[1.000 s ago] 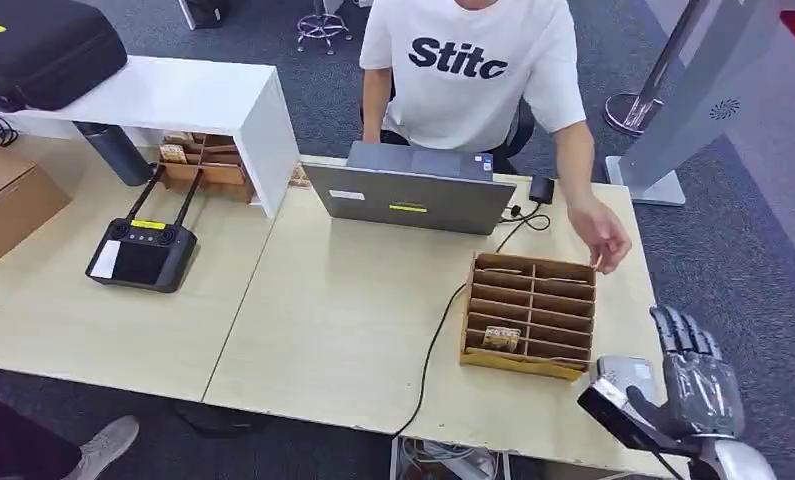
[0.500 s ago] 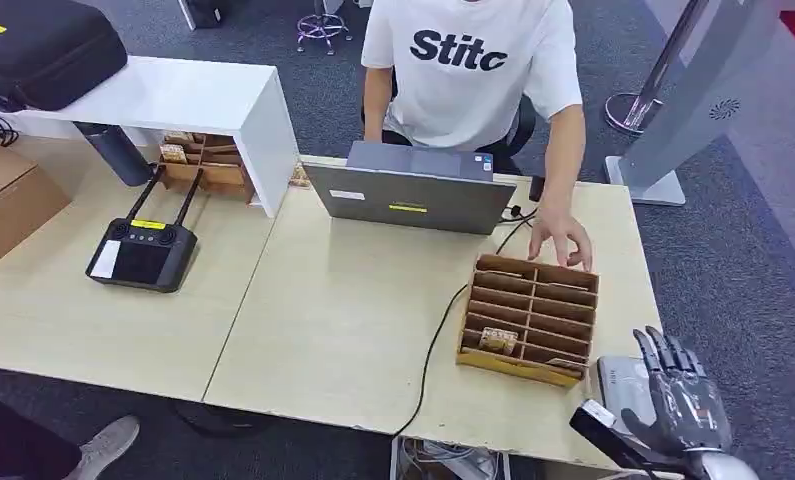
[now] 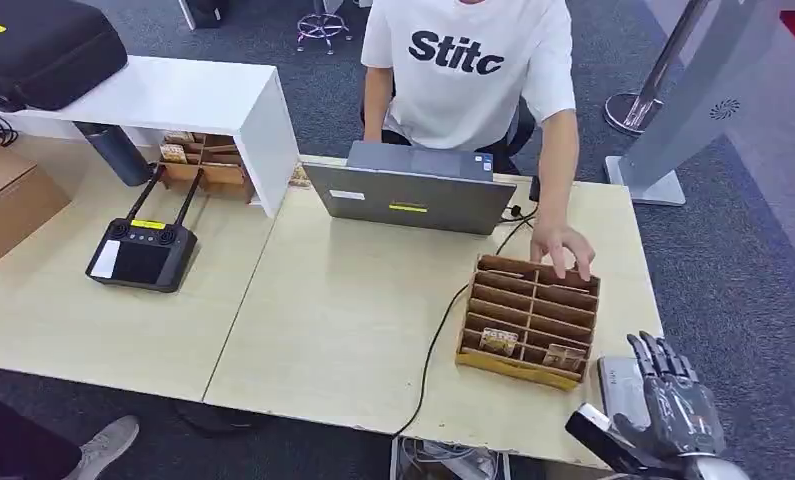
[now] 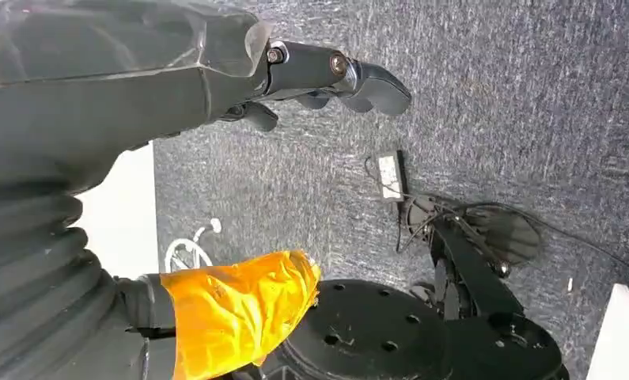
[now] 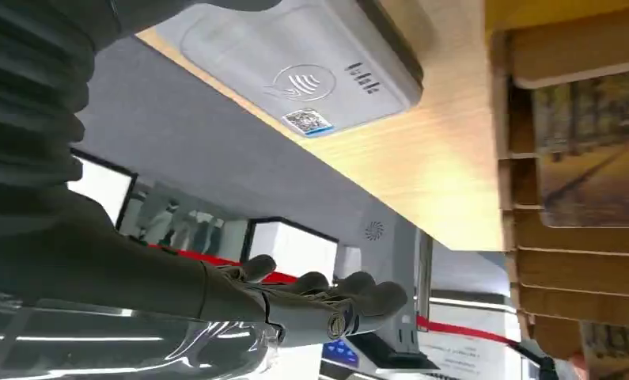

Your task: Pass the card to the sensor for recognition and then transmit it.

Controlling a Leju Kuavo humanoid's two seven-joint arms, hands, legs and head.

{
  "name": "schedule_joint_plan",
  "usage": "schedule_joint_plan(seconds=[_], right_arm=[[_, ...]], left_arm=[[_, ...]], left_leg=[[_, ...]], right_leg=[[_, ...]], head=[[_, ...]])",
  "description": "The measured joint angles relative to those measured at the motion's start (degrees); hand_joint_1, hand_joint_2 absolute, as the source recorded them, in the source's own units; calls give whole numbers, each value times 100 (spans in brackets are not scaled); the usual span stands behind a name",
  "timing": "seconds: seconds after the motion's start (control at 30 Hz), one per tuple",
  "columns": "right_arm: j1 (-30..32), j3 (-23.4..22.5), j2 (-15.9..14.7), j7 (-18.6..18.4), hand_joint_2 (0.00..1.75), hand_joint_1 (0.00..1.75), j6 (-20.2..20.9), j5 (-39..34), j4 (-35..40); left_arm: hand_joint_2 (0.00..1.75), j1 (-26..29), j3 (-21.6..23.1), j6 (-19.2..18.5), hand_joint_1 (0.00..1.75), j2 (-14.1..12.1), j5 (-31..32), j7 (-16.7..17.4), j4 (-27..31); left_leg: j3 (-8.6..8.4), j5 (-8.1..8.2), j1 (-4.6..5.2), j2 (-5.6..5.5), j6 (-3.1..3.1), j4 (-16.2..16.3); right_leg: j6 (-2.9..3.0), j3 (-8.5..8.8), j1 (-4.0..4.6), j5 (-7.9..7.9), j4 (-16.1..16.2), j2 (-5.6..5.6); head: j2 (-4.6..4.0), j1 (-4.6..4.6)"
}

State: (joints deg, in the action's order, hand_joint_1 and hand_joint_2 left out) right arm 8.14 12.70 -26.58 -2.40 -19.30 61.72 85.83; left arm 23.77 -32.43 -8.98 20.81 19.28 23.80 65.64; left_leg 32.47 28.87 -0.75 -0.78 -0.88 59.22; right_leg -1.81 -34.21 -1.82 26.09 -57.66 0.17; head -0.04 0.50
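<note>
Hand position first: the right hand (image 3: 673, 405) sits at the near right corner of the table (image 3: 353, 320), beside the grey card reader (image 3: 623, 380), and it has drawn back toward the robot over the last second (it stood higher and further forward before). Its fingers (image 5: 319, 305) are extended and spread, holding nothing and touching nothing that can be made out; the right wrist view confirms an empty palm next to the reader. The left hand (image 4: 327, 79) hangs over the carpet, fingers extended and empty.

Just beyond the reader stands the cardboard slotted box (image 3: 530, 318). Cards (image 3: 500, 340) lie in its near slots, and a second card (image 3: 563, 356) now shows in the near right slot, where none showed a second ago. At the far rim the person's hand (image 3: 561, 248) has come down to rest.

Judgement: no card is picked up yet; the task is at or before its first grasp.
</note>
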Motion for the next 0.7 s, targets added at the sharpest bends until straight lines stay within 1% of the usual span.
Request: schedule_joint_plan(seconds=[0.17,0.2,0.27,0.3,0.37,0.43,0.7], right_arm=[[3,66,0,24,175,0,2,-61,57],[6,72,2,202,175,0,40,-272,68],[44,94,13,727,175,0,316,-1274,290],[49,118,31,829,175,0,409,-1581,413],[49,158,63,822,175,0,540,-1858,588],[48,214,83,850,175,0,560,-1989,708],[53,313,146,975,175,0,507,-2124,903]], left_arm=[[175,-3,-31,-2,0,0,7,0,0],[175,-3,-35,-4,0,0,7,-9,0],[175,-6,-55,-7,0,0,29,-70,-2],[175,-11,-61,-13,0,0,44,-90,-2],[175,-25,-77,-48,0,0,96,-147,-2],[175,-27,-101,-63,0,0,140,-188,-2],[175,-28,-127,-46,0,0,164,-190,-2]], left_leg=[[0,0,0,0,0,0],[0,0,0,0,0,0],[1,0,0,0,0,0],[0,0,0,1,0,0],[1,0,-1,-2,0,0],[0,0,-1,1,0,-1],[0,0,0,1,0,-1]], right_leg=[[0,0,0,0,0,0],[0,1,0,0,0,0],[0,0,0,0,-1,0],[0,0,0,0,-1,1],[1,0,0,1,-1,-2],[1,0,1,1,-1,1],[0,1,0,0,-1,1]], head=[[0,0],[0,0],[0,0],[0,2],[0,0],[0,0],[0,0]])
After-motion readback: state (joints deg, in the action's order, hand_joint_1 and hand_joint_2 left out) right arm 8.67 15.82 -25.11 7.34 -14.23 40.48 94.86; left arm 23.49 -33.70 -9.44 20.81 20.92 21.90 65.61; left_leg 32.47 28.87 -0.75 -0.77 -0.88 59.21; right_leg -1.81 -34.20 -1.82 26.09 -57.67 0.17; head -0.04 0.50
